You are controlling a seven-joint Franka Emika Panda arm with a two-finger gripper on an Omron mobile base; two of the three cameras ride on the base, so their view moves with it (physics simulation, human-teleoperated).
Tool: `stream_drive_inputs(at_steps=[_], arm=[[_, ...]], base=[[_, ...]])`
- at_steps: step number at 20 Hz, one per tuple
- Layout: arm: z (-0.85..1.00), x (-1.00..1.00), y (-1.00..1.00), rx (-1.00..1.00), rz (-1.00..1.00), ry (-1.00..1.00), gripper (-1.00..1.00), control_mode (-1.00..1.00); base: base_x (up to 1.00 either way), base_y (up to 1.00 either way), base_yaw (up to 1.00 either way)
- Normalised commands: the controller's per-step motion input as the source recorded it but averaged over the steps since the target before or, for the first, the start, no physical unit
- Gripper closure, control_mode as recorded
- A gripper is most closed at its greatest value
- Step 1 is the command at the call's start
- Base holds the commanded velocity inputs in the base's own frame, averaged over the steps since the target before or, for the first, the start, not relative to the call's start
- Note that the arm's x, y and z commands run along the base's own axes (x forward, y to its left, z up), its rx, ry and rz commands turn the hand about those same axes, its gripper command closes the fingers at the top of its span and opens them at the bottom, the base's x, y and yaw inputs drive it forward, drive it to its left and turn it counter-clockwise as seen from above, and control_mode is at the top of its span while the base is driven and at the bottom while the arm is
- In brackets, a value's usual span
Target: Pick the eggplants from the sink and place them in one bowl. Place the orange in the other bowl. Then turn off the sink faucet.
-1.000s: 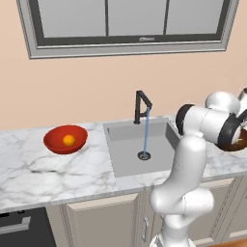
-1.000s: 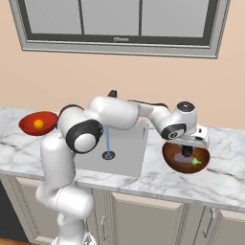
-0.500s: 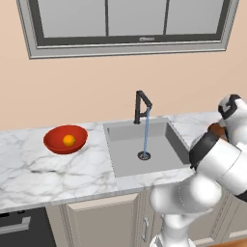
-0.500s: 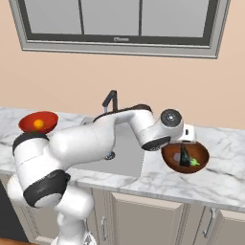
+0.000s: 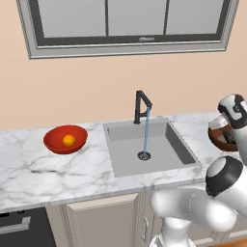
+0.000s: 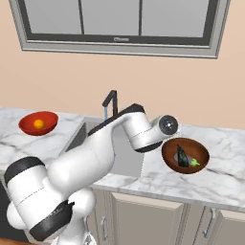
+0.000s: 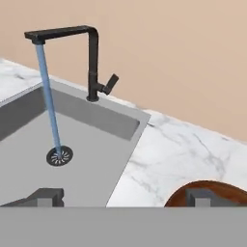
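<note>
Swung away from the brown bowl (image 6: pixel 185 154) since a second ago, your arm now has its hand turned toward the sink (image 7: pixel 72 144), whereas earlier the gripper hung directly over that bowl. You see the gripper (image 7: pixel 125 197) with its jaws spread wide and nothing between them, one tip low over the basin and the other over the bowl's rim. Water runs in a thin blue stream from the black faucet (image 7: pixel 77 53) down to the round drain (image 7: pixel 60 156), so the tap is on; its small lever juts out beside the upright post. The steel basin holds no produce that you can see. In the right base view the dark eggplant (image 6: pixel 182 155) lies inside the brown bowl, a green stem (image 6: pixel 194 162) showing beside it; whether the paler eggplant is there too you cannot tell. On the marble counter (image 5: pixel 29 169), just left of the sink, the orange (image 5: pixel 69 140) sits in the red bowl (image 5: pixel 54 143). Above the counter runs a grey-framed window (image 5: pixel 130 24)
</note>
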Motion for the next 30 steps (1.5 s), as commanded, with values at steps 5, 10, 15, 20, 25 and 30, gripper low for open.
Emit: stream_drive_inputs(at_steps=[5,10,15,20,25,30], arm=[[0.00,0.79,0.43,0.00,0.46,0.13,-1.00,-1.00],[-0.09,0.24,0.58,-0.05,0.19,-0.32,-1.00,-1.00],[-0.19,0.13,0.79,-0.02,0.01,-0.44,-1.00,-1.00],[-0.06,0.64,0.74,-0.01,0.06,0.05,-1.00,-1.00],[-0.05,0.83,0.25,0.00,0.06,0.24,-1.00,-1.00],[-0.22,0.56,-0.11,0.04,0.10,0.17,-1.00,-1.00]], base=[[0.00,0.00,0.00],[0.00,0.00,0.00],[0.00,0.00,0.00],[0.00,0.00,0.00],[0.00,0.00,0.00],[0.00,0.00,0.00]])
